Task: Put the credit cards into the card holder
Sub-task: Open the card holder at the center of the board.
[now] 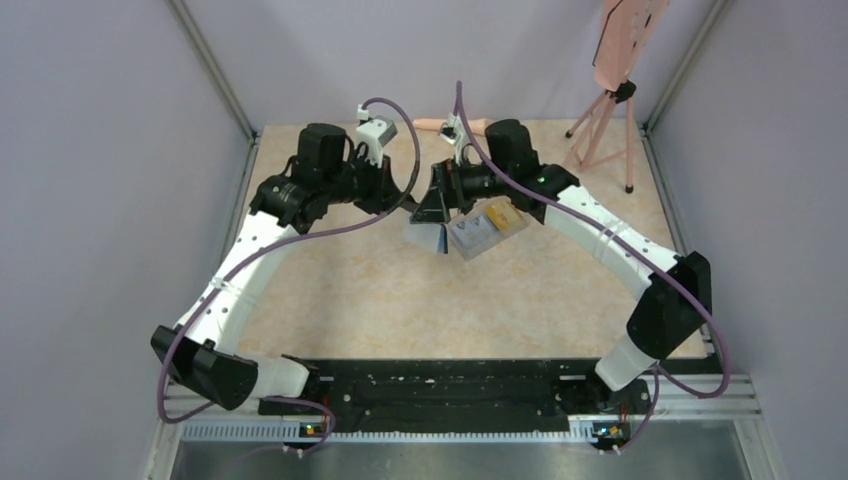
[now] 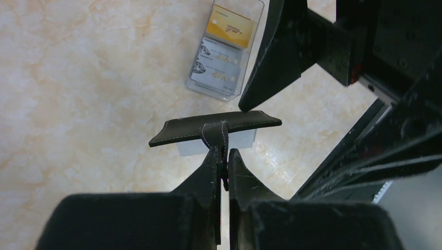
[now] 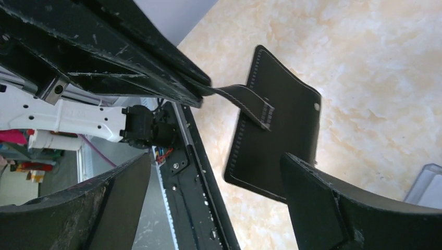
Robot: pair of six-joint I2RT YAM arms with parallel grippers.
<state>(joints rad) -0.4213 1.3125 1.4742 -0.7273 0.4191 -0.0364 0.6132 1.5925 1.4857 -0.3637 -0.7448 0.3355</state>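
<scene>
The black card holder (image 2: pixel 237 121) hangs above the table, seen edge-on, with its blue-grey inside (image 2: pixel 242 140) below. My left gripper (image 2: pixel 223 152) is shut on its clasp tab (image 2: pixel 215 133). In the right wrist view the holder (image 3: pixel 281 135) shows its flat black outside, the tab (image 3: pixel 250 101) running up to the left fingers. My right gripper (image 3: pixel 213 177) is open and empty, one finger (image 3: pixel 333 208) just beside the holder's edge. The credit cards, one yellow-orange (image 2: pixel 230 27) and grey-white ones (image 2: pixel 219 67), lie in a clear plastic box (image 2: pixel 250 13) on the table beyond.
In the top view both grippers meet at mid-table (image 1: pixel 425 195), with the clear box (image 1: pixel 485 228) just right of them. A pink tripod stand (image 1: pixel 605 100) stands at the back right. Grey walls close in the left, right and back. The arm rail (image 1: pixel 440 385) runs along the near edge.
</scene>
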